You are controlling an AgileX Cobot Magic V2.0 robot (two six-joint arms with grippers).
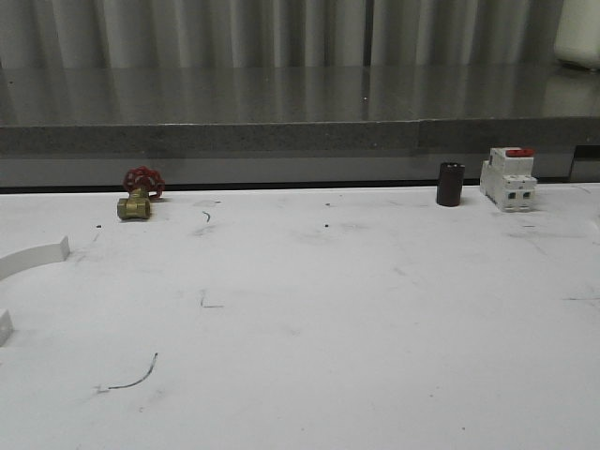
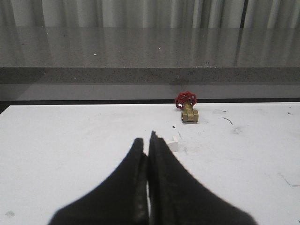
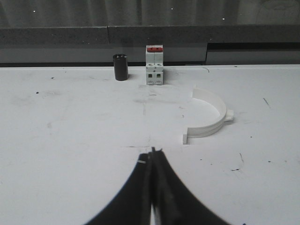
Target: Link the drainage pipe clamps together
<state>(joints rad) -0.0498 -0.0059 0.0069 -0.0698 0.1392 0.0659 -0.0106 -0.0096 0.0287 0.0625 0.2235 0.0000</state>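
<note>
One white drainage pipe clamp (image 1: 34,257) lies at the table's far left in the front view, cut off by the picture edge, its other end (image 1: 5,326) nearer. In the left wrist view a small white end of a clamp (image 2: 173,145) peeks out just past my left gripper (image 2: 149,140), whose dark fingers are shut with nothing between them. The second clamp (image 3: 209,117), a half-ring resting on its edge, sits ahead and to the side of my right gripper (image 3: 152,153), clearly apart from it. That gripper is shut and empty too.
A brass valve with a red wheel (image 1: 139,195) stands at the back left. A black cylinder (image 1: 450,184) and a white-and-red breaker block (image 1: 508,178) stand at the back right. A grey stone ledge (image 1: 300,131) runs behind the white table (image 1: 328,309).
</note>
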